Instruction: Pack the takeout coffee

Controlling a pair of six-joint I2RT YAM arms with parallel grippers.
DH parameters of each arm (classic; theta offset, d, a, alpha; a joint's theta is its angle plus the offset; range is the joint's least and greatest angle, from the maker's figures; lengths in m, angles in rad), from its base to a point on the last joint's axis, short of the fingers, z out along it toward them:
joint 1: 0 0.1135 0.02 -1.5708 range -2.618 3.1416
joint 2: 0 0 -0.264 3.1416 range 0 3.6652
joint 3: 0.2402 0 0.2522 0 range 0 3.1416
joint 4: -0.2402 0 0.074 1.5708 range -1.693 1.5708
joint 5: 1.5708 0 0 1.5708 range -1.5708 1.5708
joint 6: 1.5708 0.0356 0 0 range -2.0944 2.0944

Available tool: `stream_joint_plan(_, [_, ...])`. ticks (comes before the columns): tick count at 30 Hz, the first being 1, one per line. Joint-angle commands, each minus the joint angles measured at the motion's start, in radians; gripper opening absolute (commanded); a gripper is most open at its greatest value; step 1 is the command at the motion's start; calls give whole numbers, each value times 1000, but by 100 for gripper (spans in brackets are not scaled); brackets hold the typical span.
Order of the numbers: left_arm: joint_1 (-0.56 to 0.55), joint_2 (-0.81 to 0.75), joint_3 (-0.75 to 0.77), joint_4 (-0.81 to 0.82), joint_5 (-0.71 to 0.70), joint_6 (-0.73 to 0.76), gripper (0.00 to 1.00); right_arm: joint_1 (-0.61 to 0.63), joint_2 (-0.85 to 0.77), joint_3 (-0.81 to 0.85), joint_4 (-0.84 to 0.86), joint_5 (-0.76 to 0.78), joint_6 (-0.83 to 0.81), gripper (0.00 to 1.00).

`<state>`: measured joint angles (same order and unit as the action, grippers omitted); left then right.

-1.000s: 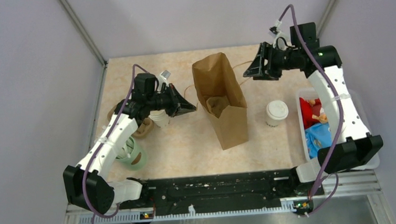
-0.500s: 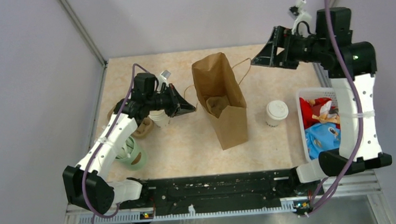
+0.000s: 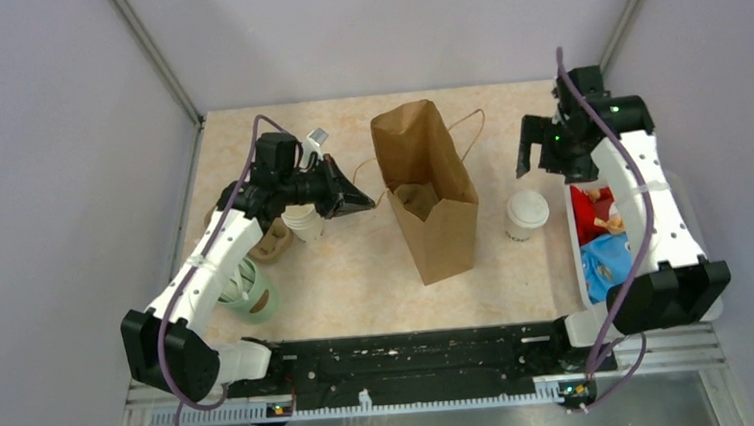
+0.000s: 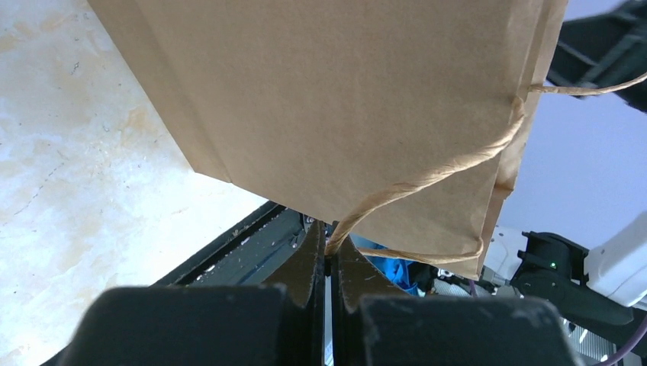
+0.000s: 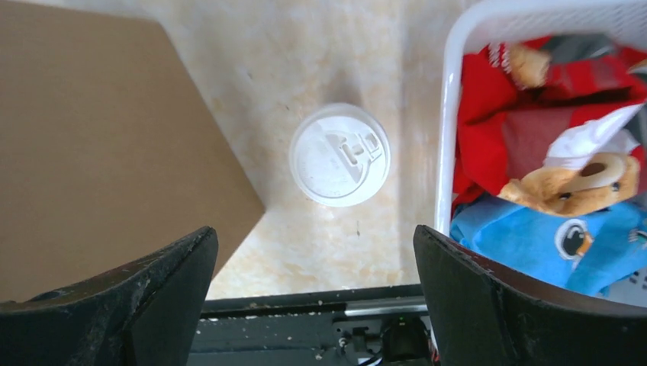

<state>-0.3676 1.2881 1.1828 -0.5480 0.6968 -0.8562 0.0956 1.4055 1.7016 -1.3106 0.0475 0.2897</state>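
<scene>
The takeout coffee [image 3: 526, 213], a short cream cup under a white lid [image 5: 339, 155], stands on the table between the brown paper bag [image 3: 426, 184] and the white basket. My right gripper [image 3: 539, 154] hangs above and slightly behind it, pointing down, jaws wide open and empty; in the right wrist view [image 5: 313, 229] the lid sits ahead of the gap between the fingers. My left gripper [image 3: 370, 203] is shut on the bag's left twine handle [image 4: 427, 179], pinched at the fingertips [image 4: 329, 244]. The bag [image 4: 343, 99] stands upright with its mouth open.
A white basket [image 3: 576, 221] with red and blue soft toys stands right of the coffee, its rim [image 5: 446, 152] close to the cup. A stack of lidless cups [image 3: 304, 223], a brown cup carrier [image 3: 275, 242] and a green holder [image 3: 253, 292] sit under the left arm.
The right arm has swung from the back of the table, near the bag's far handle, down to above the coffee, and its jaws opened wider. The bag's top shifted slightly right. The left gripper held still.
</scene>
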Motion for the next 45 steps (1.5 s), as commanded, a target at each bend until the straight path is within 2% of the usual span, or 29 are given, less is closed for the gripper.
stream_joint_plan(1, [1, 21, 32, 6, 47, 25, 0, -8, 48, -165, 98, -41, -9, 99])
stream_joint_plan(9, [0, 45, 36, 18, 76, 32, 0, -30, 132, -229, 147, -34, -18, 98])
stream_joint_plan(23, [-1, 57, 47, 2, 91, 54, 0, -33, 151, -295, 180, -34, -26, 95])
stream_joint_plan(30, [1, 64, 57, -7, 96, 63, 0, -30, 168, -299, 180, -29, -41, 90])
stream_joint_plan(45, [2, 64, 54, -14, 93, 69, 0, 13, 191, -294, 175, 19, -58, 88])
